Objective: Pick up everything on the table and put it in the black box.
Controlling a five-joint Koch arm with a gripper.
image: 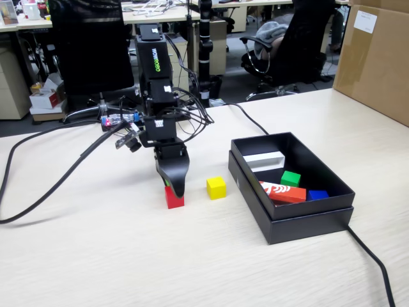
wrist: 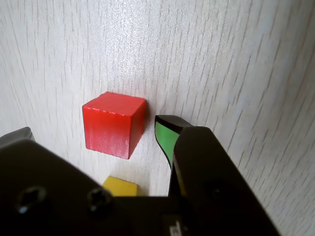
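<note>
The red cube (image: 174, 198) sits on the beige table (image: 96, 256), and my gripper (image: 174, 185) hangs right over it. In the wrist view the red cube (wrist: 114, 124) lies between my two jaws. The gripper (wrist: 93, 132) is open; the green-padded fingertip (wrist: 165, 133) is close to the cube's right side and the other jaw stands apart on the left. The yellow cube (image: 216, 187) sits just right of the red one and also shows in the wrist view (wrist: 120, 187). The green cube (image: 291, 178) lies inside the black box (image: 307, 224).
The box also holds a white oblong block (image: 263, 160), a red block with white marks (image: 282, 192) and a blue block (image: 317, 194). A big cardboard box (image: 374, 57) stands at the back right. Black cables (image: 45, 192) cross the table on the left and front right.
</note>
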